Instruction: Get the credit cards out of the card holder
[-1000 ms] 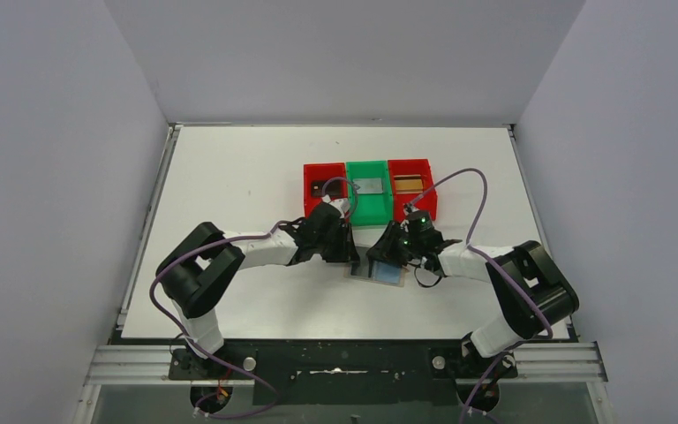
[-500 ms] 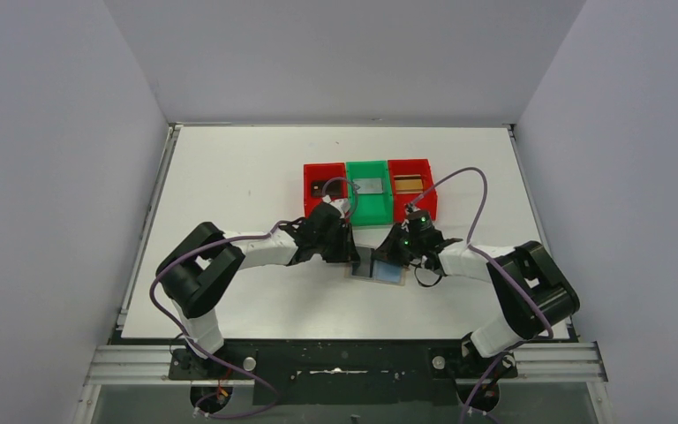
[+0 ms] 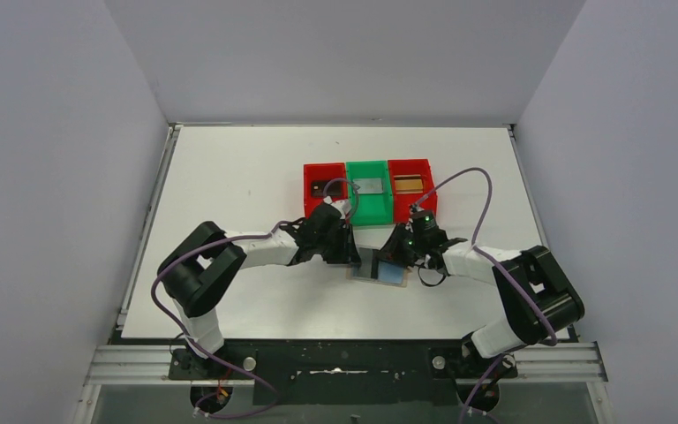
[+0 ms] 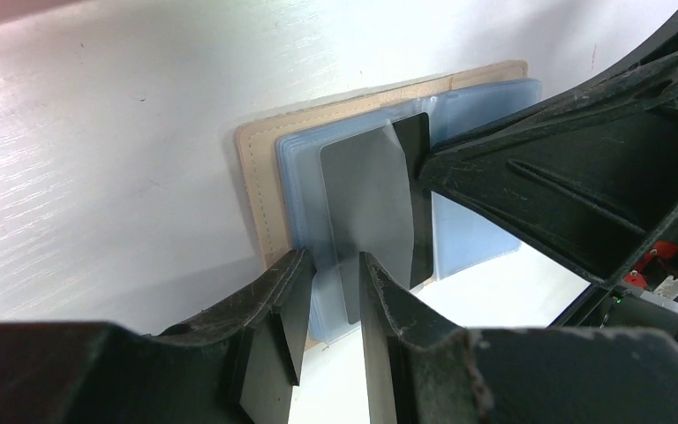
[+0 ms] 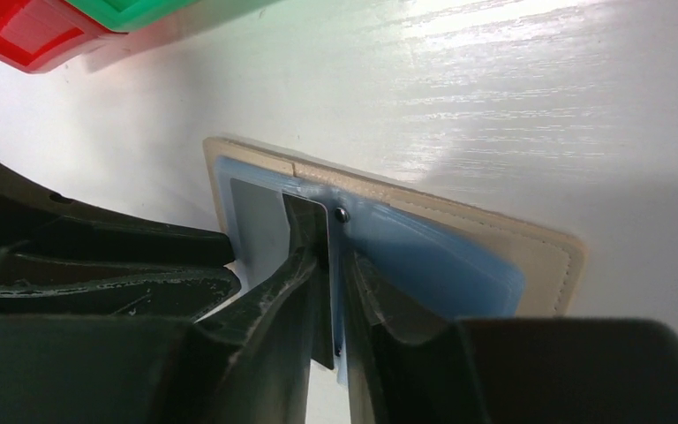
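Left wrist cam: L jaws are part open over the blue plastic sleeve of the flat beige-tan card holder, R jaws are part open at the edge of the thin dark card, so R should be nipping it, then pulling straight out, slowly.

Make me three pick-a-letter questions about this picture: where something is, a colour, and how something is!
1. Where is the card holder? A in a bin; B on the white table; C up in the air.
2. What colour is the middle bin? A red; B blue; C green.
3. The card holder is: A lying open; B snapped shut; C rolled up.
Answers: B, it lies flat on the table; C, its walls are green; A, its inside and a dark card show.
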